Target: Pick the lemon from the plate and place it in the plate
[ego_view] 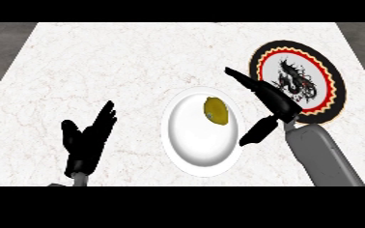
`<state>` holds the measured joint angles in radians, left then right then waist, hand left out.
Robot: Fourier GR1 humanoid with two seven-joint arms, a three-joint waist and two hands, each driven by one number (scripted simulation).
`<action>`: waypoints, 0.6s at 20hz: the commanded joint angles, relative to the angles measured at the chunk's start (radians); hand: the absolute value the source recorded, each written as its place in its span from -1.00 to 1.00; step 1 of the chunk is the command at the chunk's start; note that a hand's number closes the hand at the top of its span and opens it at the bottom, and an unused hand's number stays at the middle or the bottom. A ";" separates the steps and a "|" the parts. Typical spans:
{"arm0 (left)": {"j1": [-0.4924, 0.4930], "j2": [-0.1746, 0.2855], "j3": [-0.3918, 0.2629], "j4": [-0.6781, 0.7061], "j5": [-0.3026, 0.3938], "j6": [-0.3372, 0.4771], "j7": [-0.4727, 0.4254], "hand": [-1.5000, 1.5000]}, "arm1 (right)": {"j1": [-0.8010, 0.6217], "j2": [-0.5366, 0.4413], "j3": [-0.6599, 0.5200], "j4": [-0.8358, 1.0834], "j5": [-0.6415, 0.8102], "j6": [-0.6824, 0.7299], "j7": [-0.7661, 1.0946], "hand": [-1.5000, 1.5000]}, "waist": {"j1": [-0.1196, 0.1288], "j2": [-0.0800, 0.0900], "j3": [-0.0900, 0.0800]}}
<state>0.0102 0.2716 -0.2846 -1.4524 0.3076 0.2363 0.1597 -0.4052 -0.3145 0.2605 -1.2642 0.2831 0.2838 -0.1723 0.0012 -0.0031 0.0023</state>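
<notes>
On white plate [196, 149], upper right part, we see lemon [216, 111] lying unheld. Our right hand [274, 101] hovers just beside that plate's right rim, fingers [246, 81] straight, thumb spread, overlapping dragon-patterned plate [314, 63]. Our left hand [85, 142] rests open, lower left, over marble bench [107, 63].

The right robot hand [267, 101] and its grey forearm [324, 154] cover the lower left rim of the patterned plate [329, 70] — the plate's dark central figure is clearly a dragon. The forearm is cut off by the view's lower edge, and so is the left robot hand [85, 140] just below its wrist.
</notes>
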 commanded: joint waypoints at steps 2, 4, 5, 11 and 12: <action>-0.021 -0.018 0.063 0.135 -0.005 -0.087 -0.073 0.00 | -0.034 0.050 -0.023 0.001 0.062 -0.001 0.047 -1.00 | 0.001 0.004 -0.003; 0.023 -0.006 0.046 -0.005 -0.018 -0.058 0.020 0.00 | 0.035 0.051 0.001 -0.016 0.129 -0.048 0.017 -1.00 | 0.002 0.002 -0.002; 0.030 -0.002 0.057 0.040 -0.005 -0.090 -0.020 0.00 | -0.045 0.087 0.000 0.050 0.147 -0.066 0.052 -1.00 | 0.005 0.004 -0.002; -0.024 -0.002 0.115 0.031 -0.021 -0.110 0.044 0.00 | -0.003 0.114 -0.006 0.040 0.225 -0.076 0.073 -1.00 | 0.001 0.003 -0.002; 0.029 -0.038 0.070 -0.031 -0.053 -0.070 0.053 0.00 | -0.029 0.116 -0.012 0.047 0.224 -0.041 0.101 -1.00 | 0.003 0.003 -0.002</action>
<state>0.0137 0.2509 -0.2120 -1.4435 0.2762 0.1581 0.1613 -0.4092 -0.2176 0.2627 -1.2238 0.4745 0.2155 -0.1144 0.0038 -0.0031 0.0036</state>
